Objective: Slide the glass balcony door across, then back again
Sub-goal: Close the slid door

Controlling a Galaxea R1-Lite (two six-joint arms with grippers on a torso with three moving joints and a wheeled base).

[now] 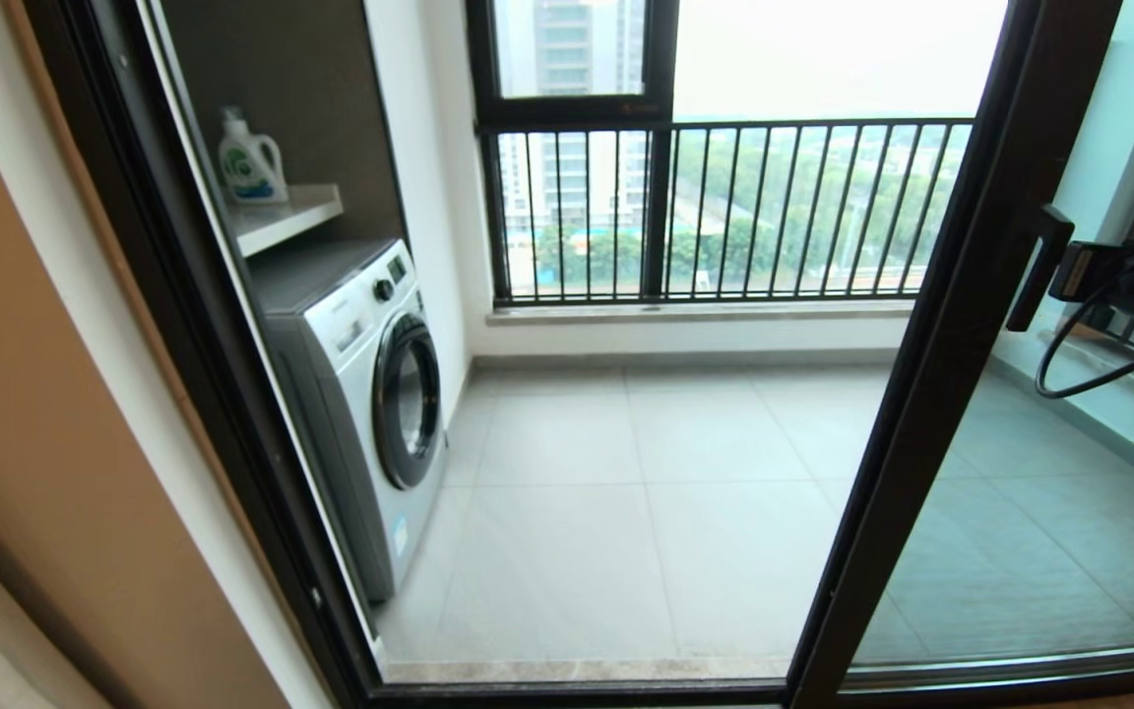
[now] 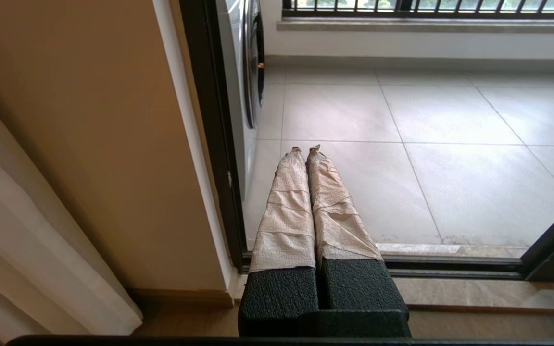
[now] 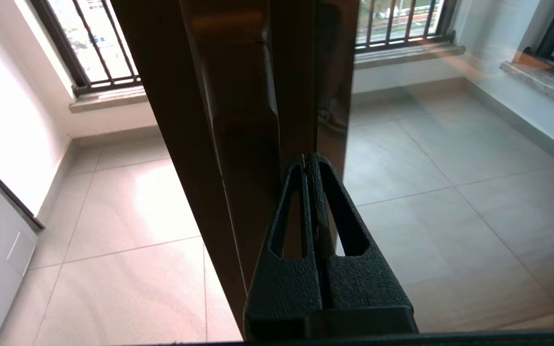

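White casing on the washing machine (image 1: 370, 394) marked the far left of the balcony, and well to its right the glass balcony door (image 1: 961, 325) stood partway across, its dark frame upright leaving a wide gap between it and the machine. Near the machine's side of the doorway, the left gripper (image 2: 306, 150) hung low with its wrapped fingers pressed together, empty and apparently parked. Right of that, the right gripper (image 3: 308, 158) sat beside the bar handle (image 1: 1039, 266), pinched closed on nothing I could make out, so the slide looked underway, and the next move called for steady sideways pressure along the track.
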